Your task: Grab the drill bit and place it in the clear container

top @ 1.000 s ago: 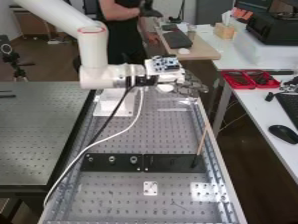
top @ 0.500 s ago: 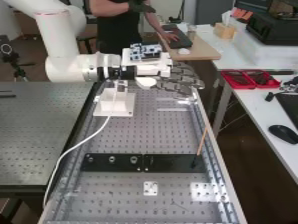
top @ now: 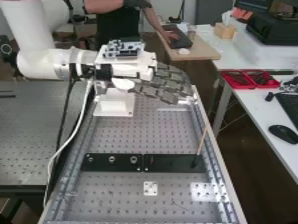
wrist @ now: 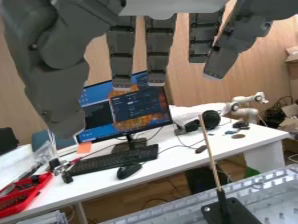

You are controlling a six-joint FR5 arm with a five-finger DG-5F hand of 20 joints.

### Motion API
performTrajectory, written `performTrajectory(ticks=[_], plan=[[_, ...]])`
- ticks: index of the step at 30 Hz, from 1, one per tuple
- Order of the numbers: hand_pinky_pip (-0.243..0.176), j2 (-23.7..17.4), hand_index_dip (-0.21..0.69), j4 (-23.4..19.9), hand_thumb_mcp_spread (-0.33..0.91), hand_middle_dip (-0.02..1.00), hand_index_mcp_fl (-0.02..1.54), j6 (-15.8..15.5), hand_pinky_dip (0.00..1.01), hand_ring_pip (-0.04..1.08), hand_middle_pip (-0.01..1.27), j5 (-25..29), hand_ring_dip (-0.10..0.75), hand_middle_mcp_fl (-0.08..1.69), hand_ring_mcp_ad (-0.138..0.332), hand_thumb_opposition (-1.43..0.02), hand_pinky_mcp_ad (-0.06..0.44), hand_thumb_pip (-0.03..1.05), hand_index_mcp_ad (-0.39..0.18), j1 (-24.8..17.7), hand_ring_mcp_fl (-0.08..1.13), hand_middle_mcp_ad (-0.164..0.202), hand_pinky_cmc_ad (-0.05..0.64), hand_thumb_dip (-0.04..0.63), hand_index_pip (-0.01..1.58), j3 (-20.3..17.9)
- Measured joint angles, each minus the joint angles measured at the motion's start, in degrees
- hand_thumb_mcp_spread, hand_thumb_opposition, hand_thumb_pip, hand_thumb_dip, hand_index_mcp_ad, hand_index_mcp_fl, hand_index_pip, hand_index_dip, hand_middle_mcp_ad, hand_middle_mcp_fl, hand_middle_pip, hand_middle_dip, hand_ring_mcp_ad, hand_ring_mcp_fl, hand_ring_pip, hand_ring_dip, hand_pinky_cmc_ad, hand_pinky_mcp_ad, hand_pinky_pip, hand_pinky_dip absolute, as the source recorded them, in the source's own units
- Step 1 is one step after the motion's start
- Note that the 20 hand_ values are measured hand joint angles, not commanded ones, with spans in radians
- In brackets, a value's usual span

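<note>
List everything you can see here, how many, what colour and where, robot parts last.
Perforated bench: one, grey, centre of high view
Side bench: one, grey, left of it
Flat plates: two, black, end to end across the centre bench
Thin rod: one, tan, slightly tilted, over the right-hand plate
Small plate: one, white, nearer
Stand: one, white, far end
Keyboard, mouse: one each, black, white desk
Headphones: one pair, black, same desk
Arm: one, white, upper left
Hand: one, dark grey, fingers extended, above bench's far end

White rounded arm (top: pixel 41 62); white cable (top: pixel 88 95); exposed circuit board (top: pixel 123 48); dark grey hand (top: pixel 163 82), small screws (wrist: pixel 32 47).
</note>
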State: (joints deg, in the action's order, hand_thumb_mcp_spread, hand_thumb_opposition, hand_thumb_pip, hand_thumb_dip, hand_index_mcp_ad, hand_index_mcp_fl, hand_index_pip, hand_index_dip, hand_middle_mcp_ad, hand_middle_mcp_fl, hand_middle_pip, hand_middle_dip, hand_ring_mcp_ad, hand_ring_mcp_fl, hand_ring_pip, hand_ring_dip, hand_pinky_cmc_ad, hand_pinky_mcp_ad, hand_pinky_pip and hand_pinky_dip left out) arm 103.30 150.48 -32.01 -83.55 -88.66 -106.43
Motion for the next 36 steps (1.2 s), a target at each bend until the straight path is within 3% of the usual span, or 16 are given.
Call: performTrajectory(ticks=[15,36], plan=[[-0.061,-3.71,0.229,1.64,0.35,0.35,0.38,-3.32,0.55,0.09,0.11,0.55,0.150,0.19,0.185,-0.71,0.134,0.58,-0.138,1.59,0.00,0.028,0.346,0.208,0.10,-0.44],[-0.063,-4.41,0.250,1.95,0.34,0.35,0.38,-3.09,0.57,0.09,0.11,0.65,0.150,0.20,0.188,-0.71,0.145,0.58,-0.126,2.12,0.00,0.028,0.347,0.204,0.10,-0.33]])
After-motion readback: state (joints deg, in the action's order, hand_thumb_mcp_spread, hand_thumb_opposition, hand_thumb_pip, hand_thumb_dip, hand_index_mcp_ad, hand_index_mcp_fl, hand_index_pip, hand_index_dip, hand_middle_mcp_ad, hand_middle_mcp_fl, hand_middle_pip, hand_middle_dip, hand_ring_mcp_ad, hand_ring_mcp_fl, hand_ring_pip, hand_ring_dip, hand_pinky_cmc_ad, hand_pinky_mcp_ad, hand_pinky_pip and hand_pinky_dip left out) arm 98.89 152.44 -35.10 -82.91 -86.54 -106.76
